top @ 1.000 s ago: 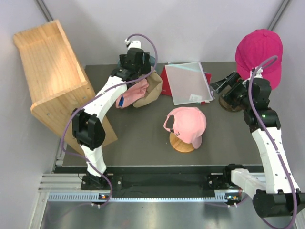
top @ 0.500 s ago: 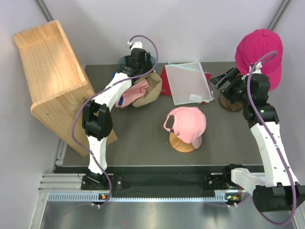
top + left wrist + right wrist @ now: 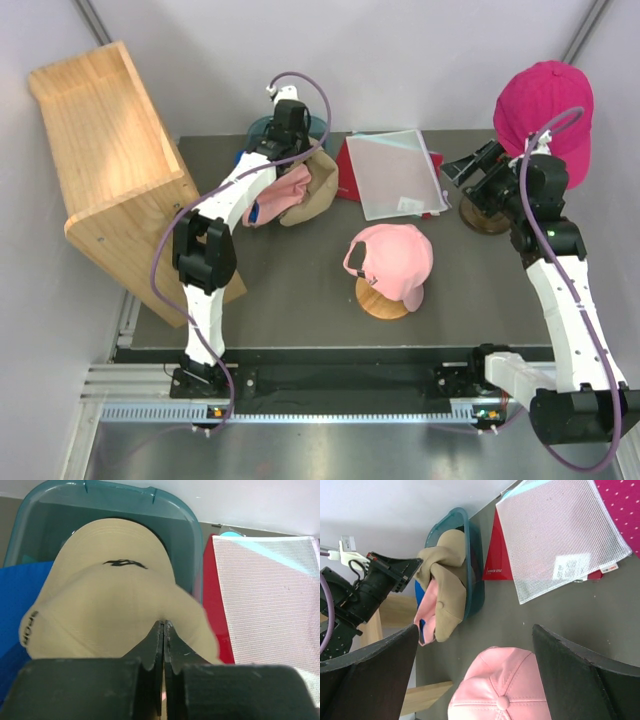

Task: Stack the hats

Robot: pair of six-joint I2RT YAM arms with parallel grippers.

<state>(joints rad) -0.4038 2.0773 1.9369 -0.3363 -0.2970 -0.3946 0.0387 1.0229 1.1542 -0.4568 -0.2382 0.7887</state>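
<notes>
**Desk:** What had changed at the back of the table in that last second?

**Photographer:** The left arm's elbow had swung inward and its wrist had pushed toward the far edge. The left gripper [image 3: 163, 627] was shut at the tan cap [image 3: 115, 605]. The cap had shifted slightly toward the teal bin [image 3: 180, 525], but seemingly had not come clear of the blue cap [image 3: 20, 595] beside it.

**Desk:** And the right side?

**Photographer:** The right gripper [image 3: 475, 627] had edged back a little. Its fingers were spread wide and held nothing, near the magenta cap [image 3: 545, 105] at the far right.

**Desk:** So where did the stacking stand?

**Photographer:** Early, by my reading. The tan cap was still at the teal bin, not yet being carried. The light pink cap [image 3: 395, 258] sat alone on its wooden stand [image 3: 380, 303] mid-table, well apart from the others. It looked a likely base for the stack.
</notes>
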